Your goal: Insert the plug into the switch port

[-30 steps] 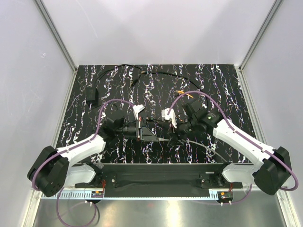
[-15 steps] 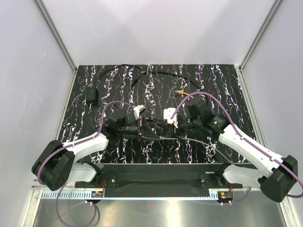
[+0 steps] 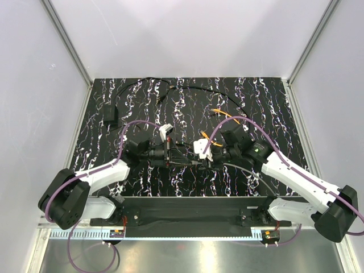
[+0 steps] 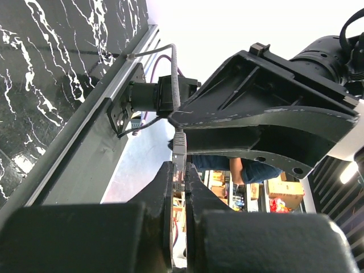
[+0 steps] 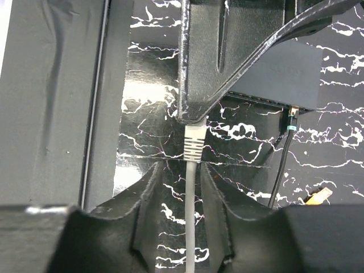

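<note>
My left gripper is pinching its blunt black fingers shut on the pale grey, ribbed plug, holding it above the glossy, white-veined black mat near the table's middle. Just beside it, my right gripper is straddling the plug's smooth round grey cable, jaws standing apart with a gap on either side. The switch, a flat matte-black box, is lying on the mat beyond, a thin black cord meeting its narrow edge.
</note>
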### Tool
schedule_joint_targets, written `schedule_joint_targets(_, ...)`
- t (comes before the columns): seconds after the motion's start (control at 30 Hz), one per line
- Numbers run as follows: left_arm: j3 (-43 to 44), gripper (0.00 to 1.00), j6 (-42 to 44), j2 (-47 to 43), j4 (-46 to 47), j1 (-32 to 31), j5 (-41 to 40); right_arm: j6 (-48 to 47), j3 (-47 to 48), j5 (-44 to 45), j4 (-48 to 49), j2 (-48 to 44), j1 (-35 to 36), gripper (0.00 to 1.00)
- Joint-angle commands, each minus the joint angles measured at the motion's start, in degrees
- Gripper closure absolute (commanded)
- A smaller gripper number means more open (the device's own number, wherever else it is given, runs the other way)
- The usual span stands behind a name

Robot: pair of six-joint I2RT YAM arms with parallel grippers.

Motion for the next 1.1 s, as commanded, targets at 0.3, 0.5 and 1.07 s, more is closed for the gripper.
schedule_joint_targets(0.3,-1.02,1.00,-1.18,-1.17,4.77,0.16,0.11,1.38,-0.31,2.81,4.19,0.99,0.81,1.00)
schedule_joint_targets(0.5,2.30,0.45,7.50,-2.83,-6.98,6.03,0.11,4.54,-2.33,5.88,4.28,2.30,0.81,1.00)
schedule_joint_targets(1.07,20.77,0.35,54.45,5.77,-52.18,33.21,-11.84,15.88,5.04,18.81,15.17,30.86,0.81,1.00)
